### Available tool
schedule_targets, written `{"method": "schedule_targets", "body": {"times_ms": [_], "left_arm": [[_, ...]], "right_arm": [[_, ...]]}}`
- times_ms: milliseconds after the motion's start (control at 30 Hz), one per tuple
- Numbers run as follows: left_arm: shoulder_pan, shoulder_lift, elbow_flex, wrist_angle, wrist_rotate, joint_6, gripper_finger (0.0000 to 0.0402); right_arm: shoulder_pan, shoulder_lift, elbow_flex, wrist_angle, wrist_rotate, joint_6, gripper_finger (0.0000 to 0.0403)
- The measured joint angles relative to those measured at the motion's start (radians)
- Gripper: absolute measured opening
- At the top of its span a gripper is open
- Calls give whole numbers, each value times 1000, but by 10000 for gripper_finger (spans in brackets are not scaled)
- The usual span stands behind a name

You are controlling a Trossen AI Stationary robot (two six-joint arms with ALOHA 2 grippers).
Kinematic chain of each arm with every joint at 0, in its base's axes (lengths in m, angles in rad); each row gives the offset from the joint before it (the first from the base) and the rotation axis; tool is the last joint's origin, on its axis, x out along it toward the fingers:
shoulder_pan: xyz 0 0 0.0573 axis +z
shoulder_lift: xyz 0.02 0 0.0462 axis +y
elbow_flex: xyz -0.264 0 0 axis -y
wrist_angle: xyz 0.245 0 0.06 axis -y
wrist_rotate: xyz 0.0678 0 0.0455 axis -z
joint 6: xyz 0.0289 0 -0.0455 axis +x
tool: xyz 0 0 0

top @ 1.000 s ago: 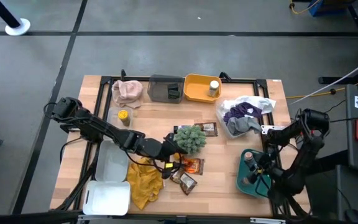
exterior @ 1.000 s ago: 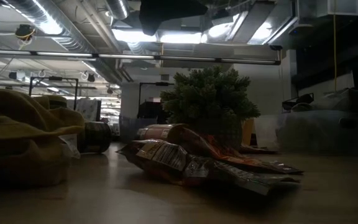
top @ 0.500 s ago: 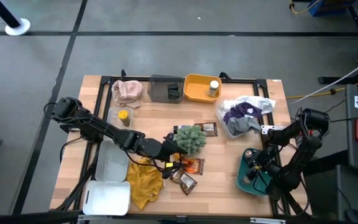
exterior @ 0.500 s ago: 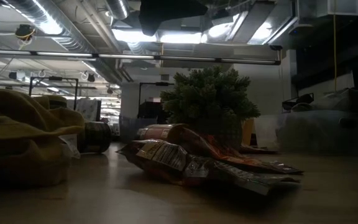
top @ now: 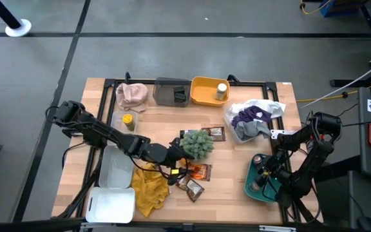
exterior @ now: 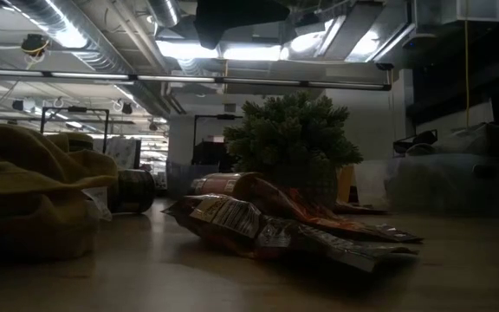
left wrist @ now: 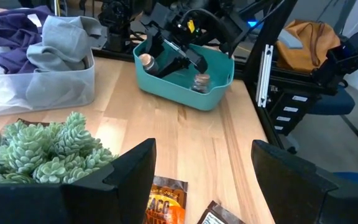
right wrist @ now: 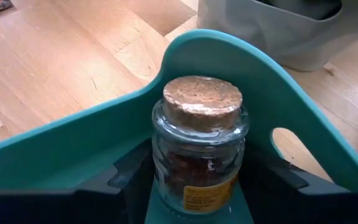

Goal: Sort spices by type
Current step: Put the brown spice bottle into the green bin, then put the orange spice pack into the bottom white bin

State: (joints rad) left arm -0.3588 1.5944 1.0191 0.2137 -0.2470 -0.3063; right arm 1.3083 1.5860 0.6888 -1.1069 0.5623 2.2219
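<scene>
My right gripper [right wrist: 199, 186] is inside the teal bin [top: 252, 187] at the table's right near corner, shut on a cork-topped glass jar [right wrist: 199, 146]. A second small jar [left wrist: 199, 81] stands in the same bin. My left gripper [left wrist: 201, 186] is open and hangs above the glossy brown-orange packets [top: 199, 171] beside the green plant. A yellow-lidded jar [top: 128, 120] stands on the table's left part. A white-capped jar [top: 221, 90] stands in the yellow bin [top: 203, 91]. My right gripper pinches the cork-topped jar by its glass body [right wrist: 166, 174], below the shoulder, one finger [right wrist: 129, 180] on each side. The jar is upright inside the teal bin, close to the bin's wall. I cannot tell whether its bottom rests on the bin's floor.
A green spiky plant ball [top: 197, 143] sits mid-table with a packet [top: 216, 133] beside it. Mustard cloth [top: 149, 187], a white tray [top: 116, 171] and its lid [top: 110, 205] lie near left. A grey bin [top: 171, 92], a pink cloth [top: 132, 95] and a clear box of clothes [top: 250, 121] line the far side.
My right gripper has shifted a little toward the table's far edge inside the teal bin. My left arm has kept still.
</scene>
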Motion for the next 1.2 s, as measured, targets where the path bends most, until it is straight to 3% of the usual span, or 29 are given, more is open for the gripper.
{"method": "schedule_targets", "body": {"times_ms": [533, 900, 1200], "left_arm": [[0, 0, 0, 6, -5, 0, 248], [0, 0, 0, 7, -7, 0, 248], [1, 0, 0, 7, -26, 21, 248]], "right_arm": [[0, 2, -1, -8, -7, -5, 210], [0, 3, -5, -28, -111, -1, 295], [0, 3, 3, -44, -165, -3, 307]]}}
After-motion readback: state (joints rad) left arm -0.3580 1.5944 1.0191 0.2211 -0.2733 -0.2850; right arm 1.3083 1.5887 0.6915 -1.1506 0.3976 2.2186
